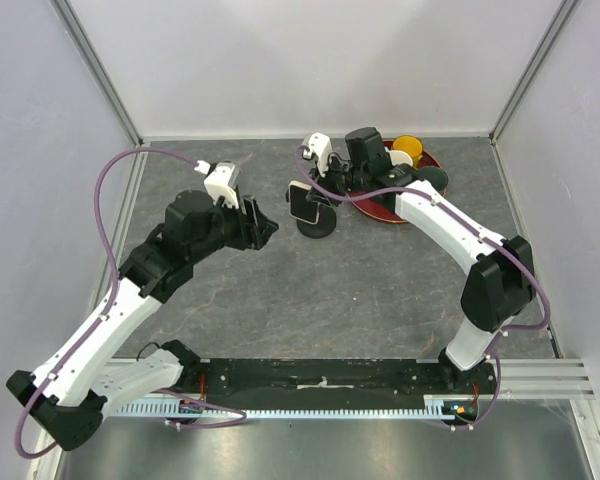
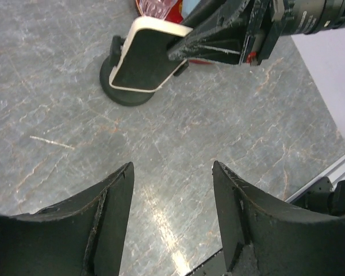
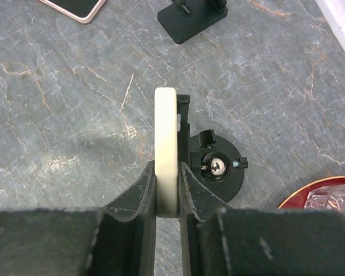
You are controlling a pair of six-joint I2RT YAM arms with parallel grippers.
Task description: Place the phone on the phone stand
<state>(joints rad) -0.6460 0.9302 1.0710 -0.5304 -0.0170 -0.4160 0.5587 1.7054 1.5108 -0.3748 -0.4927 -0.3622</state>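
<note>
The phone (image 1: 302,200) has a cream case and a dark screen. It stands on edge against the back plate of the black phone stand (image 1: 316,226), which has a round base. My right gripper (image 1: 318,190) is shut on the phone's top part. In the right wrist view the phone (image 3: 165,144) is edge-on between my fingers (image 3: 139,195), with the stand's base (image 3: 218,167) just right of it. In the left wrist view the phone (image 2: 144,60) leans on the stand (image 2: 126,89). My left gripper (image 2: 172,169) is open and empty, hovering left of the stand (image 1: 262,222).
A red tray (image 1: 400,210) with cups, one of them yellow (image 1: 407,148), sits behind and right of the stand. A flat dark slab with a pink edge (image 3: 75,6) lies on the grey table beyond the phone. The enclosure walls stand close on both sides.
</note>
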